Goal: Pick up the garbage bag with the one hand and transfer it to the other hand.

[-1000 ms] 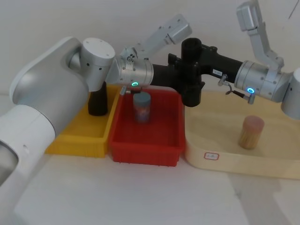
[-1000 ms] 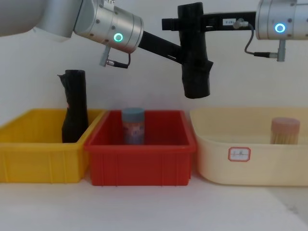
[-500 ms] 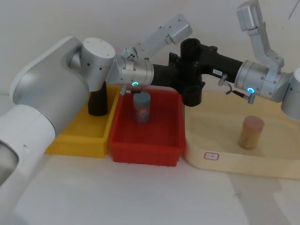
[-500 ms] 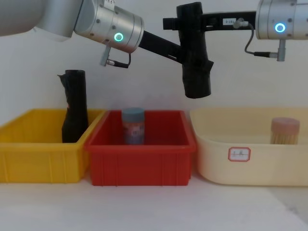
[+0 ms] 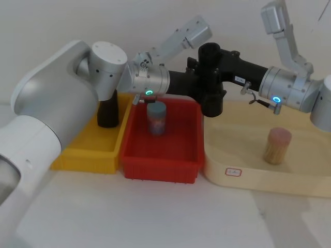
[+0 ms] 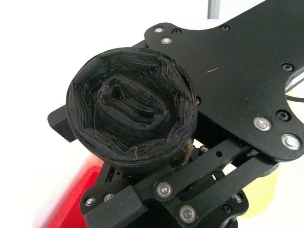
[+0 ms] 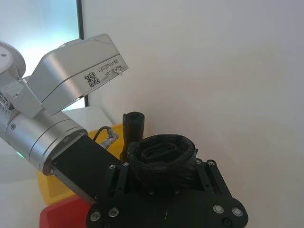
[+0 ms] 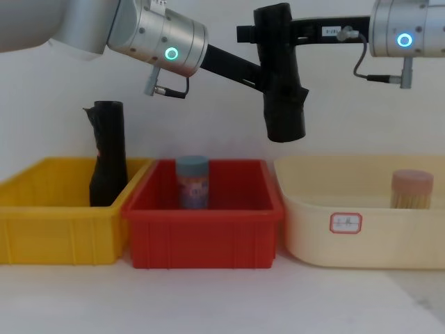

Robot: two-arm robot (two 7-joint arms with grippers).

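Observation:
The garbage bag (image 8: 279,76), a smooth black roll, hangs upright in the air above the gap between the red bin and the cream tray. My left gripper (image 8: 267,82), on the arm with the green-cyan ring, comes from the left and is shut on the roll's middle. Coming from the right on the arm with the blue ring, my right gripper (image 8: 267,31) is shut on the roll near its top. The head view shows the garbage bag (image 5: 211,82) between both grippers. End-on, the garbage bag (image 6: 130,107) sits in the left jaws, and the garbage bag (image 7: 161,159) sits in the right jaws.
A second black roll (image 8: 108,153) with a ragged top stands in the yellow bin (image 8: 49,236). The red bin (image 8: 201,240) holds a blue-lidded can (image 8: 192,182). The cream tray (image 8: 375,236) holds a tan cylinder (image 8: 411,189). White table lies in front.

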